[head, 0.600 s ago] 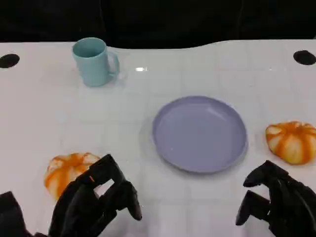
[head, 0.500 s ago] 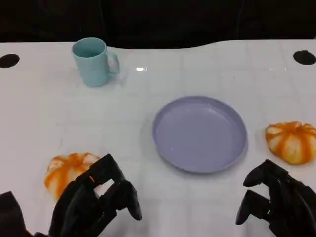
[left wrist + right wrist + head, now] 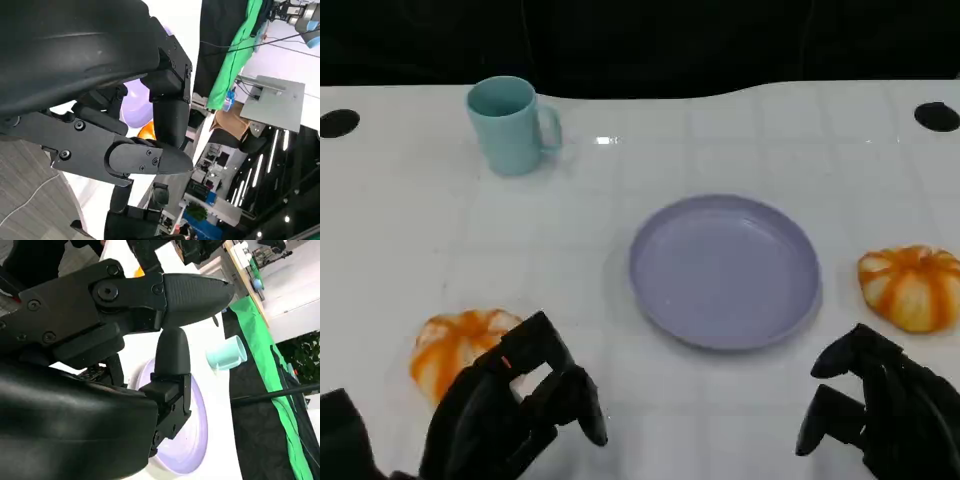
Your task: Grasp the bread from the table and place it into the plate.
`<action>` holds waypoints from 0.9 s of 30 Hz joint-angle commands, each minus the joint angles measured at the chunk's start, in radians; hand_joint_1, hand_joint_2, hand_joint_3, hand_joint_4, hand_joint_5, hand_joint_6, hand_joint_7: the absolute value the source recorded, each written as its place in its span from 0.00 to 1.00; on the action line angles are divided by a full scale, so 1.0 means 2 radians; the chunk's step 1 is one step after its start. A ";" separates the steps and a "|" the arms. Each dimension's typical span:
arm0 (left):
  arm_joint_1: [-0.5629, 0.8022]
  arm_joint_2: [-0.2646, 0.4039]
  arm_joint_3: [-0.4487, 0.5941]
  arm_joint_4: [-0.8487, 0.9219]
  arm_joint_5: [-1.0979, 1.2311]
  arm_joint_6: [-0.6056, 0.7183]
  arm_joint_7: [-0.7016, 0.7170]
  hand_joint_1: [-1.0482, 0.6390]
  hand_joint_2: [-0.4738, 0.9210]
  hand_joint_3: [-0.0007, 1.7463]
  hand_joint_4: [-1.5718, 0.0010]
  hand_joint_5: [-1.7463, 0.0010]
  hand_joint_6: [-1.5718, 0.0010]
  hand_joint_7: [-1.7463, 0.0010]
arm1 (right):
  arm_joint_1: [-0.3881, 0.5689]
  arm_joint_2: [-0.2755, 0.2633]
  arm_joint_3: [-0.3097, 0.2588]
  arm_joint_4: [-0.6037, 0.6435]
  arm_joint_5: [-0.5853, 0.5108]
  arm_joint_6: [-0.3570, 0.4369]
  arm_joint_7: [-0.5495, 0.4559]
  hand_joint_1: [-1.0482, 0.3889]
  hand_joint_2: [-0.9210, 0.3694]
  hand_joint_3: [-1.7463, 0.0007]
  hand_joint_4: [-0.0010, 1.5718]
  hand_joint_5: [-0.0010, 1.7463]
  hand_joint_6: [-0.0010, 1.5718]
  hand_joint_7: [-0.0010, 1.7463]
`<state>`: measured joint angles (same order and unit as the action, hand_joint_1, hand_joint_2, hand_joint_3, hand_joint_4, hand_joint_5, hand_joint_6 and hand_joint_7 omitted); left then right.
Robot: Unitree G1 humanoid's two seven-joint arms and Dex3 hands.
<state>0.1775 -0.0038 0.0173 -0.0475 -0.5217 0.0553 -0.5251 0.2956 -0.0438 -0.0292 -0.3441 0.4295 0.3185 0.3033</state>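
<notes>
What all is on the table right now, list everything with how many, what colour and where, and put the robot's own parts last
bread: 2, orange and white; one near the table's left front, just beyond the left hand, one at the right, beside the plate
plate: 1, lilac; middle of the table, nothing on it
mug: 1, light blue; far left, upright, handle toward the right
table: 1, white; with a black round hole at each far corner
left hand: 1, black; near edge at the left, holds nothing
right hand: 1, black; near edge at the right, holds nothing
</notes>
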 commanded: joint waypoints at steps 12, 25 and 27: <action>0.000 0.000 0.003 0.009 0.077 -0.110 0.014 0.28 1.00 0.10 0.64 0.26 0.55 0.64 | 0.000 0.002 0.000 -0.002 0.002 -0.004 -0.003 0.36 0.00 0.75 0.39 1.00 0.25 0.95; -0.005 0.088 0.000 -0.066 0.252 -0.153 0.067 0.30 1.00 0.01 0.83 0.59 0.65 0.98 | -0.001 0.001 0.001 -0.006 0.000 -0.002 -0.004 0.36 0.00 0.74 0.39 1.00 0.25 0.95; -0.009 0.105 0.002 -0.072 0.274 -0.161 0.071 0.32 1.00 0.01 0.85 0.61 0.67 0.99 | -0.001 0.001 0.001 -0.005 -0.002 -0.004 -0.005 0.36 0.00 0.74 0.39 1.00 0.25 0.95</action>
<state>0.1696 0.1610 0.0119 -0.1678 -0.0146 -0.2563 -0.4011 0.2938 -0.0353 -0.0268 -0.3459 0.4272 0.3214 0.2987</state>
